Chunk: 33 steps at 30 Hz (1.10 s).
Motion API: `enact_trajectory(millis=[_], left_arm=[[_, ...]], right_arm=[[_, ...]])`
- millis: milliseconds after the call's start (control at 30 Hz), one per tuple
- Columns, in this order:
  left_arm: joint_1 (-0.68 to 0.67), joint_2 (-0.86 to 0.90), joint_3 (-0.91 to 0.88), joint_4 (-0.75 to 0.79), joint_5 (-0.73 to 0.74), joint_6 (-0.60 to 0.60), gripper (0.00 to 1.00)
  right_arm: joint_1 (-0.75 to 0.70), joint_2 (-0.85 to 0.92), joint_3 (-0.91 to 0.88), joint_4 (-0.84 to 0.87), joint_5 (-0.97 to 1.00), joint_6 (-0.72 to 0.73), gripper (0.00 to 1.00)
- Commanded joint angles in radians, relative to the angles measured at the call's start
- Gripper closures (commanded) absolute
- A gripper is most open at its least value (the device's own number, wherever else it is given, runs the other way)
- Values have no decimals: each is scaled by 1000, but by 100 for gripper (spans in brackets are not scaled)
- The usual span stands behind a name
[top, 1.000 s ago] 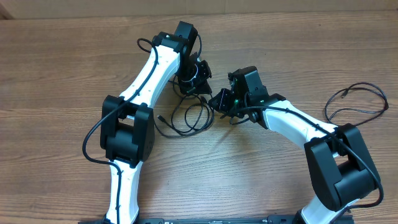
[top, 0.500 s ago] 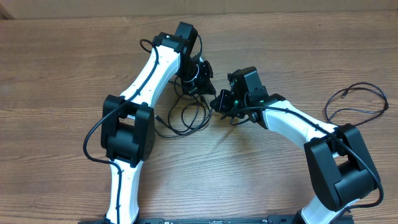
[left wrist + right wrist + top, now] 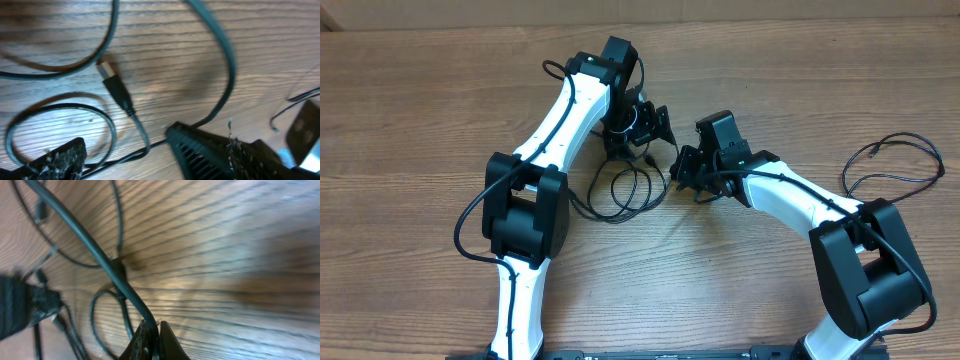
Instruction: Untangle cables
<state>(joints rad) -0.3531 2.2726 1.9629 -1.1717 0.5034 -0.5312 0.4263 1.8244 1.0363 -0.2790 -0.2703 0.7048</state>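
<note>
Found the cables [image 3: 625,188] in loose loops at mid-table between the two arms, with the tangle's long axis slanting from just under the left gripper [image 3: 648,135] down and leftward toward the left arm's big black joint. Saw, in the left wrist view, a USB plug [image 3: 112,82] lying flat on the wood with its metal tip aimed up and left and its cord trailing down and right. Noted a separate loose cable [image 3: 895,160] well apart at the table's right edge.

Found the left arm reaching forward, wrist bent back over the tangle, and the left gripper [image 3: 125,140] spread wide with strands lying between the fingers but nothing pinched. Found the right arm stretched leftward and low over the table, and the right gripper [image 3: 683,168] closed tight on one strand of the cables [image 3: 100,255], which ran up and left from the fingertips [image 3: 150,340].

Compared with a second before: saw the left gripper gone from closed to wide open, the right gripper shifted slightly rightward, and the loops drawn a little that way too.
</note>
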Motion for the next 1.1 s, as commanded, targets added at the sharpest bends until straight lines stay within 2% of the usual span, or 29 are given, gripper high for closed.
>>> enact_trajectory(millis=[0, 133, 233, 433, 567, 733, 800, 900, 1067], left_arm=[[1, -1, 20, -28, -114, 83, 8], [2, -1, 20, -58, -242, 82, 3], [13, -1, 25, -71, -245, 82, 0], [71, -16, 66, -95, -188, 68, 0], [98, -26, 84, -132, -200, 67, 0], [83, -25, 79, -176, -196, 60, 0], [66, -25, 79, -179, -200, 60, 9], [49, -23, 79, -175, -229, 60, 33], [26, -21, 77, -189, -237, -3, 36]], right_arm=[[-2, 9, -4, -7, 84, 58, 96], [-2, 9, -4, -8, 87, 58, 96], [-2, 9, -4, -8, 87, 58, 96], [-2, 9, -4, -14, 92, 58, 96], [-2, 9, -4, -14, 98, 58, 96], [-2, 9, -4, -9, 98, 58, 94], [-2, 9, -4, -7, 98, 58, 93], [-2, 9, -4, -8, 97, 58, 92], [-2, 9, -4, -11, 97, 58, 91]])
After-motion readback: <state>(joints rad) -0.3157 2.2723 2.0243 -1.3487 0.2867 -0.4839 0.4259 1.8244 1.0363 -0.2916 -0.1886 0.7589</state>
